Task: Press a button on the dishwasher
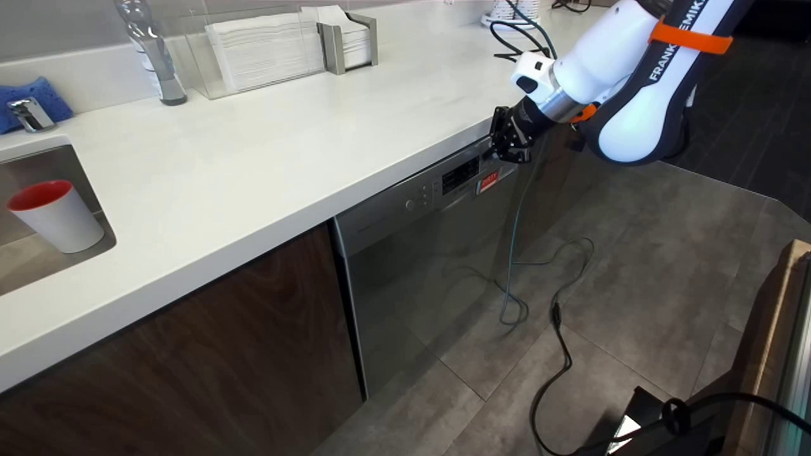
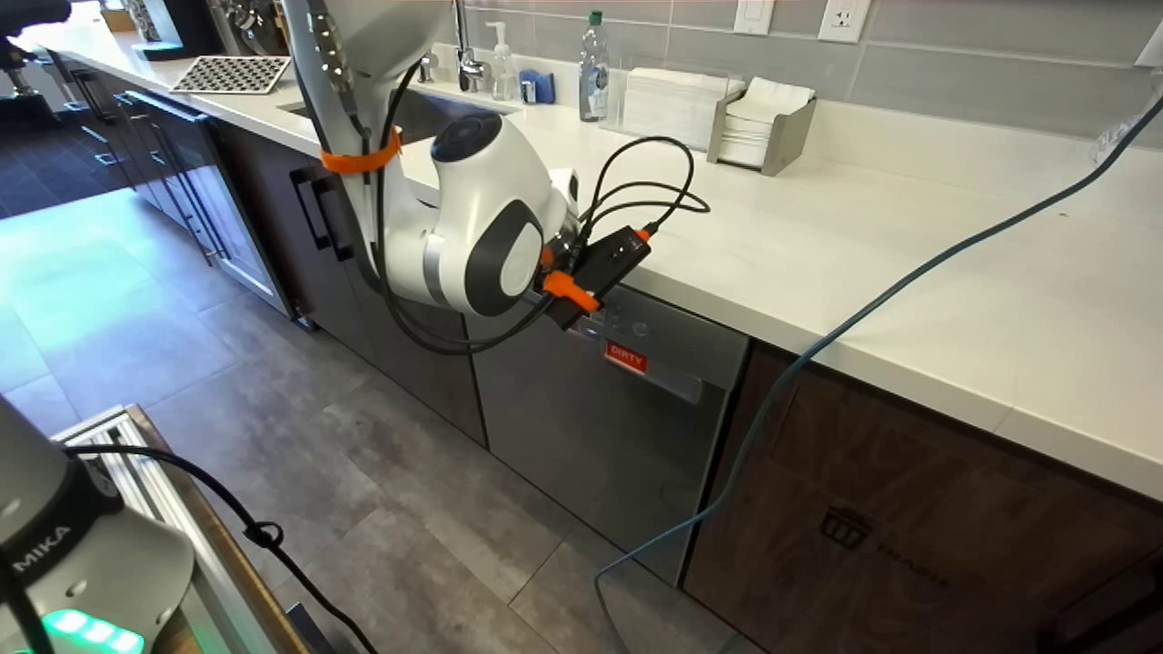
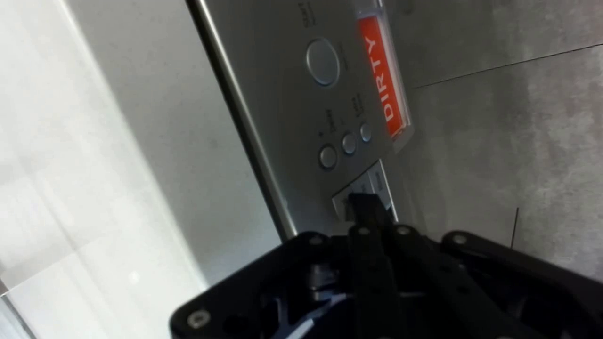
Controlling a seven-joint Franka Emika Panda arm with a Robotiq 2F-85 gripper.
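Observation:
The grey stainless-steel dishwasher is under the white counter in both exterior views point(image 1: 418, 297) point(image 2: 591, 427). Its control panel point(image 3: 278, 94) fills the middle of the wrist view. It bears a large round Start button point(image 3: 322, 62), several small round buttons point(image 3: 328, 157) and a display panel point(image 3: 379, 181). My gripper point(image 3: 367, 202) is shut and empty. Its fingertips overlap the display panel; I cannot tell whether they touch it. In an exterior view the gripper point(image 1: 489, 152) is just beside the dark display point(image 1: 460, 175), at the panel's upper edge. In an exterior view the fingers are hidden behind the arm.
The white counter point(image 1: 253, 158) overhangs just above the panel. A red DIRTY sign point(image 3: 384, 75) sits below the buttons. A blue-green cable point(image 2: 800, 363) hangs down in front. Dark wooden cabinets point(image 1: 190, 354) flank the dishwasher. A cup point(image 1: 60, 218) lies tilted in the sink.

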